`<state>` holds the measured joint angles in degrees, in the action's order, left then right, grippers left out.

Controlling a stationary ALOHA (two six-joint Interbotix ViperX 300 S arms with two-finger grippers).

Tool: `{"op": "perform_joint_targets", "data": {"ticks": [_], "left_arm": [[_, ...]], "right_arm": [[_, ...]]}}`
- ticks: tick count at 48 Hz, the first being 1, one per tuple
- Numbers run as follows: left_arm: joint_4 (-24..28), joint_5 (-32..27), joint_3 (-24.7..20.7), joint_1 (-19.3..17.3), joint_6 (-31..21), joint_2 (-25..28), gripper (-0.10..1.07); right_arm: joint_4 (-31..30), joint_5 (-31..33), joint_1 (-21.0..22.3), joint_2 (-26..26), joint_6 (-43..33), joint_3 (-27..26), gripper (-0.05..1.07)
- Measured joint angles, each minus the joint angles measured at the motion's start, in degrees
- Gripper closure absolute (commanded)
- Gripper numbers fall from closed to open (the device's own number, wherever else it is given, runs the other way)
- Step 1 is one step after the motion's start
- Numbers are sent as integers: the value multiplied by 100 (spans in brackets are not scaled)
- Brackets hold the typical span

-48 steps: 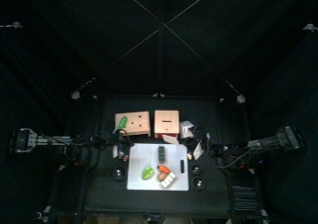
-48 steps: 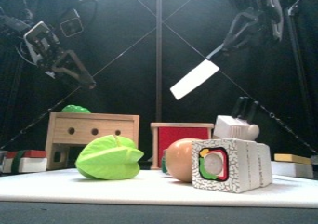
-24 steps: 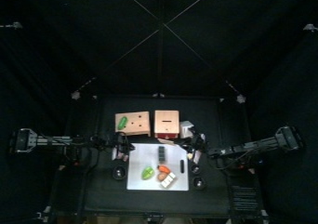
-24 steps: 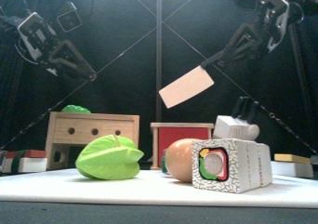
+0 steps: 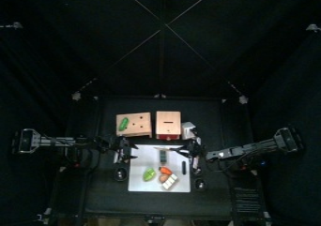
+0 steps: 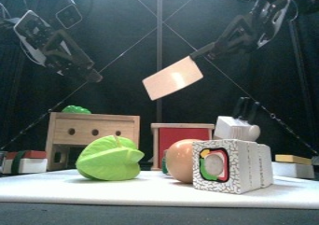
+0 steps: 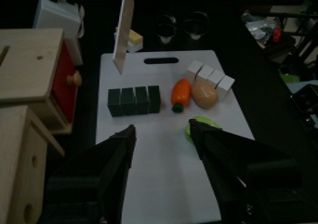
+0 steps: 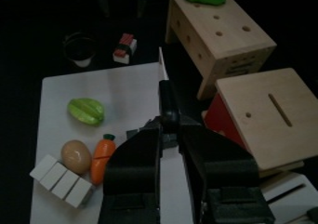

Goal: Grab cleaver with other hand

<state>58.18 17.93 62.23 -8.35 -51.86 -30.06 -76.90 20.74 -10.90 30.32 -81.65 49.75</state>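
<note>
On my left, the left gripper (image 6: 77,68) hangs high above the table with its jaws spread wide apart and nothing between them. Well below it sits a wooden box (image 6: 92,135) with a green star fruit toy (image 6: 110,159) in front on the white cutting board (image 6: 137,190). From its own wrist camera I see the board (image 7: 168,144) under the open jaws, with a dark block (image 7: 134,99), a carrot (image 7: 181,93) and a white sushi piece (image 7: 213,77) lying on it.

Between the two grippers, up in the air, is the cleaver (image 6: 173,77): its pale blade points toward the left gripper but stays apart from it, not touching.

On my right, the right gripper (image 6: 241,37) is clamped on the cleaver's dark handle, holding it tilted, blade lower than handle. Below the blade stand a red box (image 6: 181,135), an onion-like piece (image 6: 185,160), the sushi roll (image 6: 233,165) and a knife block (image 6: 237,126). The right wrist camera shows the cleaver (image 8: 166,74) reaching out from the closed jaws over the board.
</note>
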Motion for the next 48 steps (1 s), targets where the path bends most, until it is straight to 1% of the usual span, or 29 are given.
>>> {"op": "perform_joint_targets", "data": {"ticks": [6,7,8,9,11,14,17,21,25,28,31,35,40,48], "left_arm": [[-729,272,-123,-35,773,308,12],[-888,343,-141,-53,993,360,12],[-888,343,-141,-53,993,360,12],[-1204,475,-149,-88,1389,457,12],[-1459,606,-149,-97,1696,527,12],[-1942,870,-149,-97,2355,686,12],[-2382,1160,-149,-97,2865,853,12],[-3015,1600,-158,-53,3700,1125,12],[-3630,1934,-158,9,4289,1389,12],[-4104,2057,-158,26,4667,1608,12],[-4518,2109,-185,35,4922,1811,12],[-4790,2136,-255,44,5106,2004,12],[-4860,2145,-325,62,5159,2145,12],[-4860,2180,-422,123,5150,2188,14]], "right_arm": [[-18,-53,0,-44,-9,-70,55],[-18,-62,0,-70,-9,-79,55],[-18,-62,0,-79,0,-88,55],[-18,-62,0,-114,0,-105,55],[-18,-62,0,-158,-9,-114,55],[-9,-62,0,-237,0,-158,55],[-18,-70,9,-308,0,-193,55],[-18,-70,9,-369,0,-246,55],[-26,-70,18,-404,0,-272,55],[-18,-70,18,-404,0,-281,55],[-18,-70,18,-404,-9,-272,55],[0,-70,18,-413,-9,-272,55],[18,-62,18,-422,-9,-281,55],[35,-62,18,-422,-9,-281,55]]}}
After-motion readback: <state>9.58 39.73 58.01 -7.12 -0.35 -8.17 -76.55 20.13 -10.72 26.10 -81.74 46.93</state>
